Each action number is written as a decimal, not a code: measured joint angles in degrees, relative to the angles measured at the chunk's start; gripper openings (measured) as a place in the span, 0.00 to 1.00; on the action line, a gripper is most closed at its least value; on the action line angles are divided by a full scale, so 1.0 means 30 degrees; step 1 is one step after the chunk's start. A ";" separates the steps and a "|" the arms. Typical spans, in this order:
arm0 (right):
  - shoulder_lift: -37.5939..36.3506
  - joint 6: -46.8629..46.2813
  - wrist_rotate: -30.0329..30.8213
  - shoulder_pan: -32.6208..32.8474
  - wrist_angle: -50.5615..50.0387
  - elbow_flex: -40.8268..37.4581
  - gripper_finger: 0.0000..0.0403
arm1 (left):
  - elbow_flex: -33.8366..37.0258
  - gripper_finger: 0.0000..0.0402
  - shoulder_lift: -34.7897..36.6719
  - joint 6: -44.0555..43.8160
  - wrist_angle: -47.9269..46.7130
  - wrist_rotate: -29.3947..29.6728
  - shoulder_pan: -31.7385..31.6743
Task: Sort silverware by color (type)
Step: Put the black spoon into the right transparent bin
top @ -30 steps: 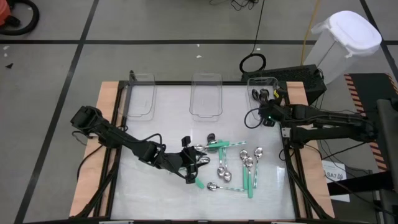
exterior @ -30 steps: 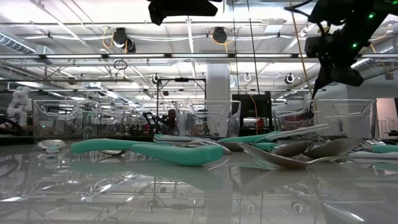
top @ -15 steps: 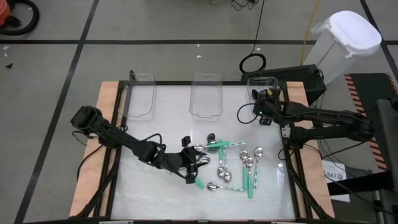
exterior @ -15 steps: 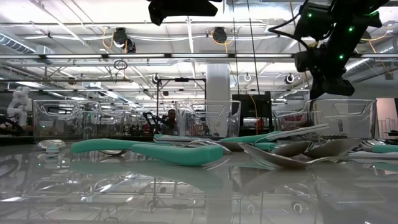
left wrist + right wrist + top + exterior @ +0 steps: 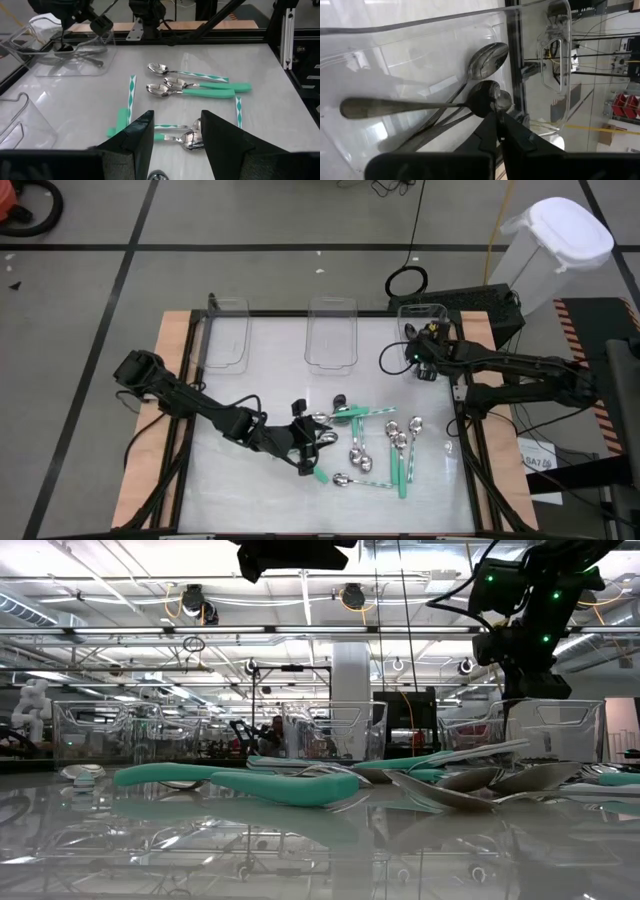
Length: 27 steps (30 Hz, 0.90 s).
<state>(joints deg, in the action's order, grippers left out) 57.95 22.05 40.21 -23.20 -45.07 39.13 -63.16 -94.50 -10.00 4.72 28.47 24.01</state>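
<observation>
Nearest the front edge of the table (image 5: 230, 510), the left gripper (image 5: 308, 448) hangs well above the left end of the spoon pile, its fingers (image 5: 135, 142) spread with nothing between them (a teal-handled spoon (image 5: 170, 136) lies just past the tips). The pile of spoons (image 5: 375, 442), shiny silver ones and teal-handled ones, lies loose on the middle of the table, toward the right side. Farther back, three clear bins stand along the far edge. The left bin (image 5: 226, 335) and middle bin (image 5: 331, 332) look bare. The right gripper (image 5: 420, 360) hovers at the right bin (image 5: 424, 320), near the far right corner, fingers closed on the bowl of a dark spoon; more dark spoons (image 5: 420, 107) lie inside that bin.
</observation>
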 joint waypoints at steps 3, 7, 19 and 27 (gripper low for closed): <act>0.0000 -0.0088 0.0000 0.0000 -0.0061 0.0000 0.06 | 0.0000 0.40 0.0000 -0.0212 -0.0270 0.0000 0.0000; -0.0002 -0.0112 0.0015 0.0000 -0.0059 0.0000 0.14 | 0.0000 0.40 0.0000 -0.0229 -0.0303 0.0000 0.0005; -0.0578 -0.0440 0.0066 0.0007 -0.0063 0.0000 0.31 | 0.0000 0.40 0.0000 -0.0394 -0.0294 0.0000 0.0007; -0.1723 -0.0598 0.0066 0.0015 -0.0221 0.0000 0.38 | 0.0000 0.40 0.0000 -0.0442 -0.0289 0.0000 0.0003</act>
<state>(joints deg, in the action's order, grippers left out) 52.78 20.26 40.40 -23.16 -45.74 39.13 -63.16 -94.50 -11.32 3.86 28.47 24.02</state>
